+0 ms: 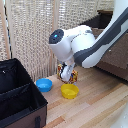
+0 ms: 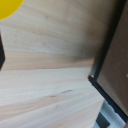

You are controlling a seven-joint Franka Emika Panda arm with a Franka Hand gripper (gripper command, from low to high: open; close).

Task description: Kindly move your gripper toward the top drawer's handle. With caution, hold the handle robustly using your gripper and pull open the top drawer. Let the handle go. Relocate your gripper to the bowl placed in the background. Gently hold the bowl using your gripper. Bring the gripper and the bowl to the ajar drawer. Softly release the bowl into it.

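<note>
My white arm fills the middle of the exterior view, and the gripper (image 1: 67, 77) hangs well above the wooden table (image 1: 95, 100), higher than a yellow bowl (image 1: 69, 90). Its fingers are too blurred to read. The blue bowl (image 1: 44, 85) sits on the table to the exterior view's left of the gripper, apart from it. The dark-framed dresser with its grey-brown top drawer (image 1: 118, 56) stands behind the arm at the exterior view's right. The wrist view shows the dresser's dark frame (image 2: 107, 52) and drawer front (image 2: 121, 60). The handle is hidden.
A black fabric box (image 1: 17, 95) stands open at the exterior view's left front. A pale woven screen (image 1: 30, 35) backs the table. The wrist view catches an edge of the yellow bowl (image 2: 7, 7) and the wooden table (image 2: 50, 75).
</note>
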